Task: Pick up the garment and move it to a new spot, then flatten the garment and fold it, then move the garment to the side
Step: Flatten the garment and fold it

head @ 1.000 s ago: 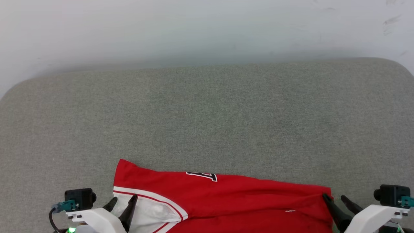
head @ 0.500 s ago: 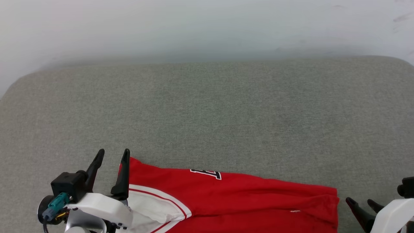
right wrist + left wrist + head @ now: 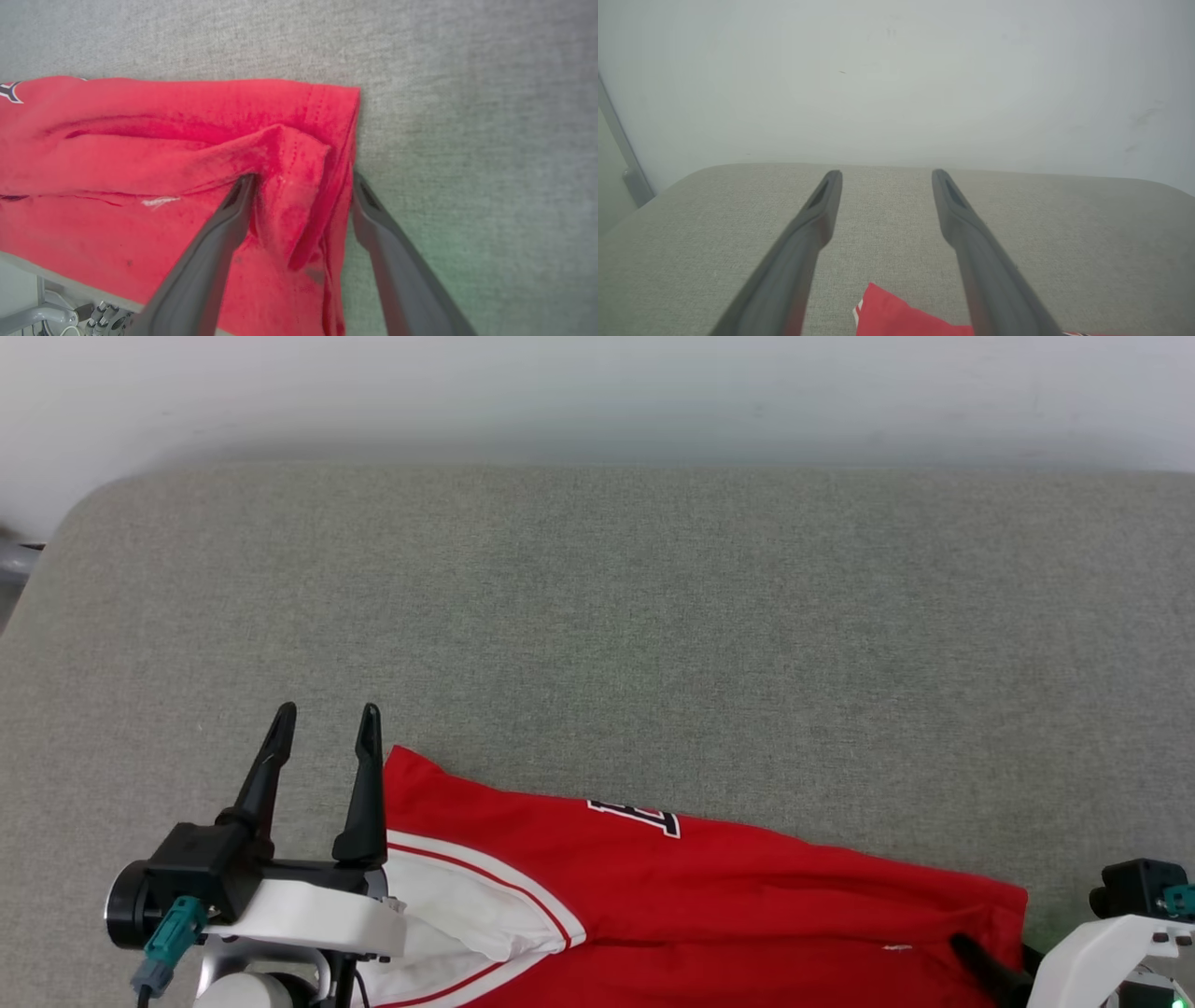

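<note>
The garment [image 3: 747, 896], a red jersey with a white sleeve [image 3: 448, 915] and a bit of black-and-white lettering [image 3: 635, 817], lies folded along the near edge of the grey cushion [image 3: 597, 616]. My left gripper [image 3: 324, 711] is open and raised just left of the garment's far-left corner [image 3: 887, 312], fingers pointing away, nothing between them. My right gripper [image 3: 303, 179] is open at the garment's right end [image 3: 299, 140]. Its left finger [image 3: 976, 963] rests on the red cloth and its right finger [image 3: 373, 210] stands at the hem, with a raised fold between them.
A pale wall [image 3: 597, 383] rises behind the cushion. The cushion's rounded far-left corner [image 3: 84, 504] drops off beside a grey metal bar [image 3: 626, 172]. Past the near edge, robot base parts [image 3: 70, 317] show below the garment.
My left gripper lifted off the white sleeve and now points past the garment's corner. The right gripper pulled away to the right, then returned to the hem. The head camera has shifted.
</note>
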You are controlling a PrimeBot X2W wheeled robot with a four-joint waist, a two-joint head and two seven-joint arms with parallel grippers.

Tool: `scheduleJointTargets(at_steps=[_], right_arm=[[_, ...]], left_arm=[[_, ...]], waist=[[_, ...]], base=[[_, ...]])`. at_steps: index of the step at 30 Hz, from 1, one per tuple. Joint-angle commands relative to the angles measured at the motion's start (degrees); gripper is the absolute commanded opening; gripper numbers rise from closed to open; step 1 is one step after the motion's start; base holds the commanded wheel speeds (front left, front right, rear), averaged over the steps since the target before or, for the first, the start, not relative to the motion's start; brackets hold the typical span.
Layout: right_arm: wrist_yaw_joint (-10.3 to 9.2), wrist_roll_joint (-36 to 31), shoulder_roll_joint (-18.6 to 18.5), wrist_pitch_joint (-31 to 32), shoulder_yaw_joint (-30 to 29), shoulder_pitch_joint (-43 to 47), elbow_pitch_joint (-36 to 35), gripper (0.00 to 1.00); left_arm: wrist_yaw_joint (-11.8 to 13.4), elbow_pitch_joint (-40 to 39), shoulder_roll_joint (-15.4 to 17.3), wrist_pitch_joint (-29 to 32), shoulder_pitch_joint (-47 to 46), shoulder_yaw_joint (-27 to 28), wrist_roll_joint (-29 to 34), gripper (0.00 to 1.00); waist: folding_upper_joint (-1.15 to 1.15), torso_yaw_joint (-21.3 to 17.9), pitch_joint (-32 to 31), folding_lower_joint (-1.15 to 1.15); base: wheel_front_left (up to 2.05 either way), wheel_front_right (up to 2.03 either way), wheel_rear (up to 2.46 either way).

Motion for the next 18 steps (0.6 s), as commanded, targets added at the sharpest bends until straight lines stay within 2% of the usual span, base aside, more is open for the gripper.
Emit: scheduleJointTargets(at_steps=[1, 2, 3, 4, 5, 6, 11, 18], right_arm=[[-0.05, 0.3, 0.5, 0.8, 1.3, -0.3, 1.9, 1.0], [-0.05, 0.4, 0.8, 0.9, 1.9, -0.3, 2.7, 1.0], [-0.03, 0.8, 1.0, 1.0, 2.5, -0.3, 3.2, 0.95], [-0.02, 1.1, 1.1, 0.9, 3.1, -0.4, 3.6, 0.43], [0.03, 1.3, 1.3, 0.8, 3.5, -0.5, 3.9, 0.12], [0.04, 1.6, 1.2, 0.6, 3.8, -0.6, 4.3, 0.0], [-0.04, 2.2, 0.0, -0.8, 4.0, -1.0, 3.5, 0.0], [-0.04, 1.5, -1.7, -2.0, 2.6, -0.7, -1.4, 0.0]], left_arm=[[-0.2, -0.2, -0.2, -0.4, 0.6, 0.3, 0.6, 1.0], [-0.4, 0.2, 0.0, -0.4, 0.9, 0.0, 1.0, 1.0], [-0.3, 0.4, 0.1, -0.4, 0.9, -0.1, 1.3, 1.0], [-0.3, 0.3, -0.1, -0.4, 0.7, 0.1, 1.6, 1.0], [-0.4, 0.4, -0.2, -0.4, 0.6, 0.2, 1.8, 1.0], [-0.4, 0.5, -0.2, -0.4, 0.6, 0.3, 2.1, 1.0], [-0.6, 1.5, -0.4, -0.4, 1.0, 0.4, 2.5, 1.0], [0.3, 2.2, 0.1, 0.1, 2.8, 0.3, 2.6, 1.0]], waist=[[0.0, 0.2, 0.3, 0.0], [0.0, 0.2, 0.3, 0.0], [0.0, 0.2, 0.4, 0.0], [0.0, 0.2, 0.5, 0.0], [0.0, 0.3, 0.5, 0.0], [0.0, 0.3, 0.5, 0.0], [0.0, 0.4, -0.5, 0.0], [0.0, -0.5, -3.4, 0.0]], base=[[0.0, 0.0, 0.0], [0.0, 0.0, 0.0], [0.0, 0.0, 0.0], [0.0, 0.0, 0.0], [0.0, 0.0, 0.0], [0.0, 0.0, 0.0], [0.0, 0.0, 0.0], [0.0, 0.0, 0.0]])
